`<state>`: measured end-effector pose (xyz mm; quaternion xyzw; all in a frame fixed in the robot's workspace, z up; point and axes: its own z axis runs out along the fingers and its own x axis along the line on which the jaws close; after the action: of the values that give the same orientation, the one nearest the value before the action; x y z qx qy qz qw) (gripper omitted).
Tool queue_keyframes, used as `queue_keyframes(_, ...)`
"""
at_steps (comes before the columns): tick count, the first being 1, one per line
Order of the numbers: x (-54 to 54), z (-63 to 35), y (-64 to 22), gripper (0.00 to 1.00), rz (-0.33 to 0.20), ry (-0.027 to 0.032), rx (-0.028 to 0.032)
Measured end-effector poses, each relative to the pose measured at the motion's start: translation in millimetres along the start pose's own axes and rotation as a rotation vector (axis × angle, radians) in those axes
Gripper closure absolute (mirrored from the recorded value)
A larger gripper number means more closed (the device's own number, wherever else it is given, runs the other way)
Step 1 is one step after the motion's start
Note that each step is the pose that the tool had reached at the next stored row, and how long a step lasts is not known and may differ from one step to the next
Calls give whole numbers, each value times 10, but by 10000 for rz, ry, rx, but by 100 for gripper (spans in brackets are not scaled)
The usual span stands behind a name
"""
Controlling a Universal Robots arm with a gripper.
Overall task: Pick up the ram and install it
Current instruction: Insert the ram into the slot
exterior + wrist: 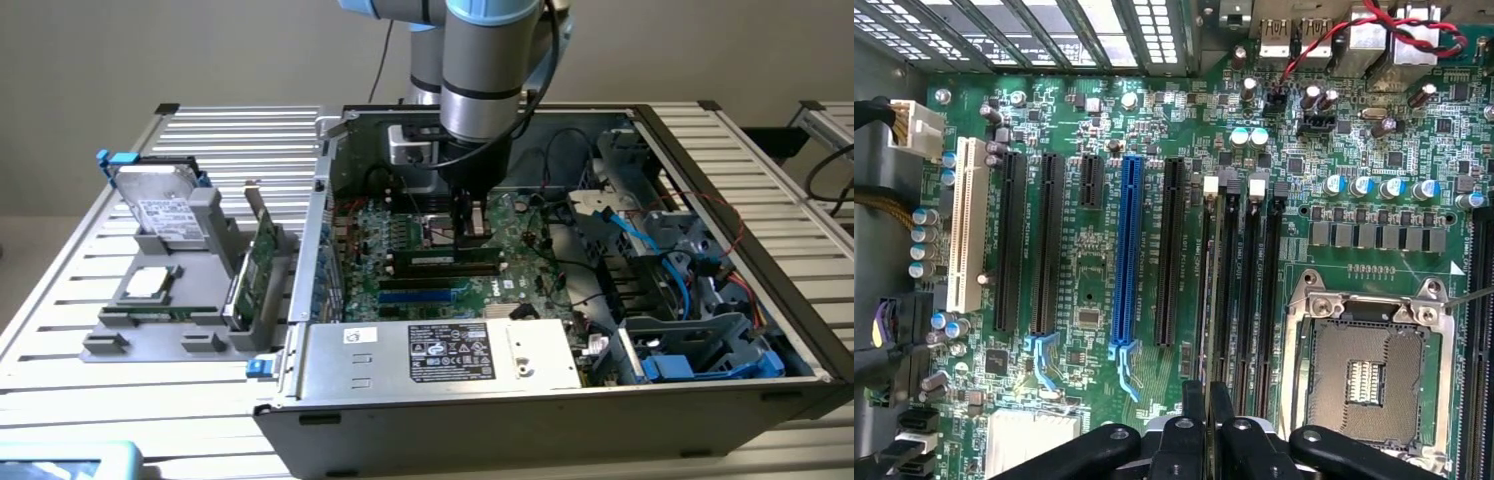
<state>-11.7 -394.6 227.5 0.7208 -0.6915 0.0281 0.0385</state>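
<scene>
My gripper [467,238] reaches straight down into the open computer case [561,400], low over the motherboard [400,240]. Its jaws are shut on the ram [424,260], a thin green stick with dark chips lying level along the memory slots. In the wrist view the two black fingers [1194,405] stand almost together, and the ram [1205,300] shows edge-on as a thin strip running away from them. It lines up with the memory slot nearest the black expansion slot [1172,250]. Whether the stick is seated I cannot tell.
The bare processor socket [1364,370] lies beside the memory slots. A blue slot [1126,250] and a white slot [967,225] sit further off. The power supply [454,350] and blue cables [641,235] crowd the case. On the exterior view's left, a grey holder carries a tall green card [260,265] and a hard drive [167,210].
</scene>
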Motion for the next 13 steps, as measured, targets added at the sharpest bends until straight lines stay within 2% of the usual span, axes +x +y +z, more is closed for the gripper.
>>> queue_keyframes(13, -2, 17, -1, 87, -1, 13, 0)
